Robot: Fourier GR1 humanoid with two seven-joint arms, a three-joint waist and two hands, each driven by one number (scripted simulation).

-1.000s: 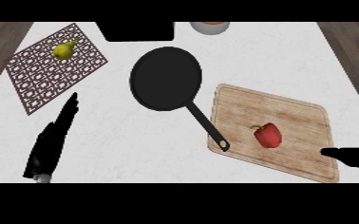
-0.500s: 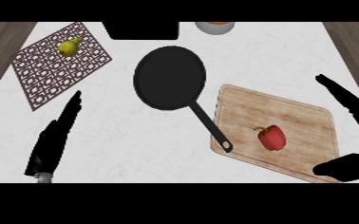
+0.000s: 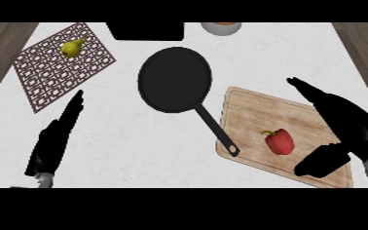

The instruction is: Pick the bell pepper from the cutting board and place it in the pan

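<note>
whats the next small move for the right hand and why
Probably shift the right hand toward the red bell pepper and lower it around it. The hand is open at the right side of the cutting board, beside the pepper and apart from it, so nothing is grasped yet and the pan is empty.

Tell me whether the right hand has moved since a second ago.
Yes. The right hand has come in from the lower right edge over the cutting board, toward the bell pepper.

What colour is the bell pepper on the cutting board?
The bell pepper is red with a green stem, shown in the head view.
</note>
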